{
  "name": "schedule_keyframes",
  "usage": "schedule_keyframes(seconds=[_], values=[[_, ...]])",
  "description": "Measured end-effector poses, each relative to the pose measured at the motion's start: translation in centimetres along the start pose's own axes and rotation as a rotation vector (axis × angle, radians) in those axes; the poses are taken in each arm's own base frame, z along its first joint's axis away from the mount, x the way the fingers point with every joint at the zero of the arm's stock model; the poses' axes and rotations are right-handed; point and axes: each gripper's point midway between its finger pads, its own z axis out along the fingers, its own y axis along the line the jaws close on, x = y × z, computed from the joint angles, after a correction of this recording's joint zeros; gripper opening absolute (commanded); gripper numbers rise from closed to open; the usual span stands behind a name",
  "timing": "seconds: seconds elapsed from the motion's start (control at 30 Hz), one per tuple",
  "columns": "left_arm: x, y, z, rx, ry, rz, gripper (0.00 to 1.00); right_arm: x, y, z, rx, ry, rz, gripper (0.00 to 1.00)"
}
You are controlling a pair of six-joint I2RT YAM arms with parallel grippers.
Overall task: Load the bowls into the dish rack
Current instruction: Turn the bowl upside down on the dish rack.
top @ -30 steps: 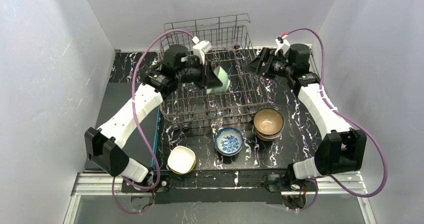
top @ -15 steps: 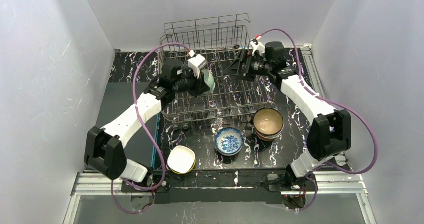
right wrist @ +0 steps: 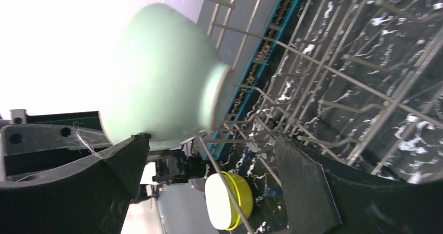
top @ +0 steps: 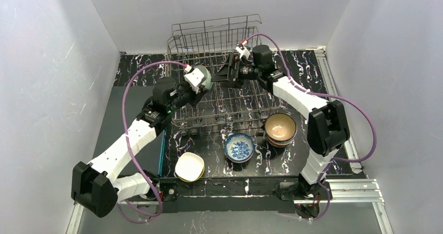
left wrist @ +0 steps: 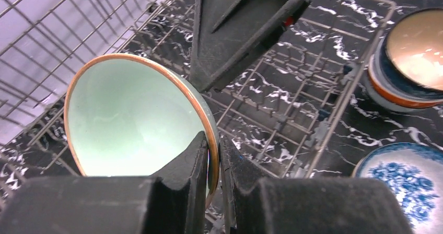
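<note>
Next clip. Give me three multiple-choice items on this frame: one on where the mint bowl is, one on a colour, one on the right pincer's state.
1. Where is the mint bowl?
A. Flat on the table
B. In the left pincer, over the rack
C. In the right pincer

2. What colour is the bowl's rim?
A. Black
B. Blue
C. Orange

3. How is the right pincer?
A. Open, holding nothing
B. Shut on the mint bowl
C. Shut on a rack wire

Answers:
1 B: the left wrist view shows the left pincer clamped on the rim, with rack wires below.
2 C: an orange band runs round the edge.
3 A: its fingers stand wide apart near the bowl and grip nothing.
</note>
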Motion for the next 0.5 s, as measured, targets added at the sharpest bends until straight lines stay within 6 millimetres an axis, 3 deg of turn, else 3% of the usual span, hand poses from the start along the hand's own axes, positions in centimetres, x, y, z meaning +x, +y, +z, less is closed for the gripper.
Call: schedule_keyframes(seconds=[0.23, 0.37, 0.5], values=[[2.3, 0.2, 0.0, -0.050, 0.045, 0.071, 0.00, 0.9, 3.5, 1.6, -0.105, 0.010, 0.003, 0.99], [2.2, 0.3, 0.0, -0.061, 0.043, 0.089, 0.00, 1.0, 4.7, 2.0, -0.147, 0.004, -0.007, 0.99], [1.7, 0.6, -0.3, -0.078, 0.032, 0.097, 0.00, 1.4, 4.7, 2.2, -0.140, 0.014, -0.006, 0.99]])
